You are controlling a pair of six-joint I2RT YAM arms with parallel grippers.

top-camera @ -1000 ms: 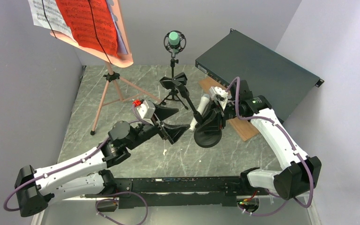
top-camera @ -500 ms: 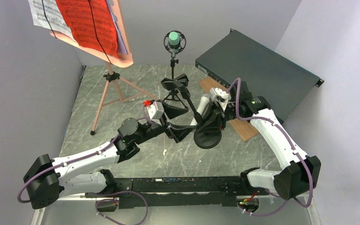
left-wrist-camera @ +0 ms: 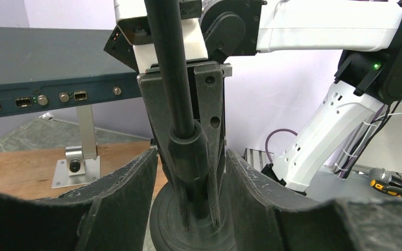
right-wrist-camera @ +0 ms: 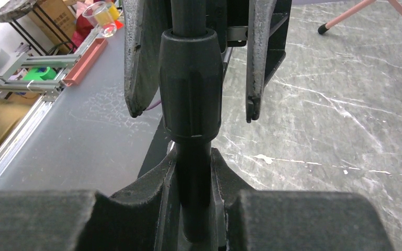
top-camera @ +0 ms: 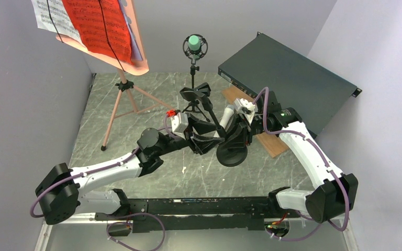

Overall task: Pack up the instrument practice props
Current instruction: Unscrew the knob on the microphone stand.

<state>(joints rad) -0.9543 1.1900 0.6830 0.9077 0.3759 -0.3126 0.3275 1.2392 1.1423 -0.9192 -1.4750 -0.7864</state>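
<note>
A black microphone mount with a round base [top-camera: 232,152] is held up above the table. My right gripper [top-camera: 235,130] is shut on its pole [right-wrist-camera: 193,178], below the thick collar [right-wrist-camera: 191,83]. My left gripper [top-camera: 208,141] is open, one finger on each side of that pole [left-wrist-camera: 172,68], not touching it; its fingers [right-wrist-camera: 136,63] show in the right wrist view. A white microphone [top-camera: 225,116] lies by the right gripper. A green microphone [top-camera: 194,44] sits in a second black mount [top-camera: 192,107] behind. The pink tripod [top-camera: 121,99] holds red [top-camera: 97,23], white [top-camera: 47,13] and lavender pages at the top left.
A large dark green metal box [top-camera: 288,73] stands at the back right, also in the left wrist view [left-wrist-camera: 57,63]. A brown wooden board [top-camera: 272,144] lies beside it under the right arm. Grey walls close in on both sides.
My left arm has reached right and forward; its open fingers have gone from short of the mount to either side of its pole. The right gripper and the mount have not moved.
</note>
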